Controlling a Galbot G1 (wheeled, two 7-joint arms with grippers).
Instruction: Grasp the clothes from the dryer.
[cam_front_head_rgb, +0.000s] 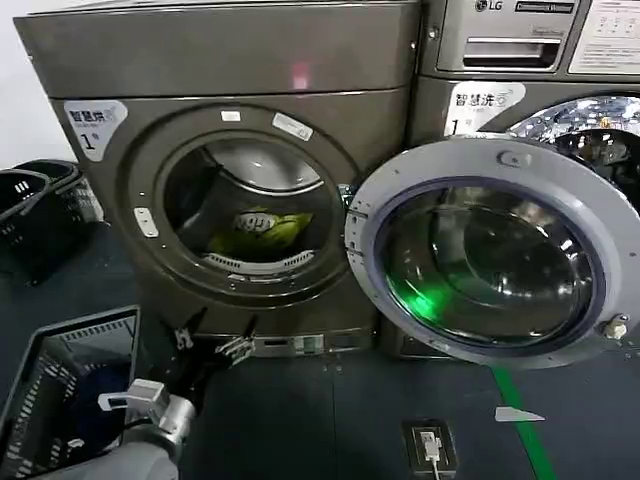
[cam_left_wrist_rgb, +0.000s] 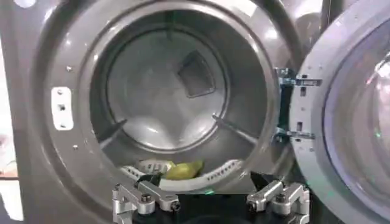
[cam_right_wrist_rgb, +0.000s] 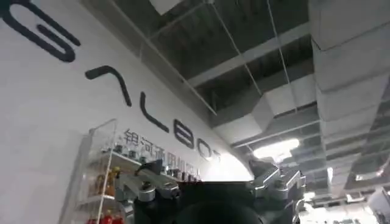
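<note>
Clothes lying crosswise on dryer drum floor, left claw spread apart, right claw apart.

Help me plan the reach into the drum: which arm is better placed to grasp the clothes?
Left. The left gripper is open, low in front of the dryer, facing the clothes through its open door. The right gripper points toward the ceiling.
</note>
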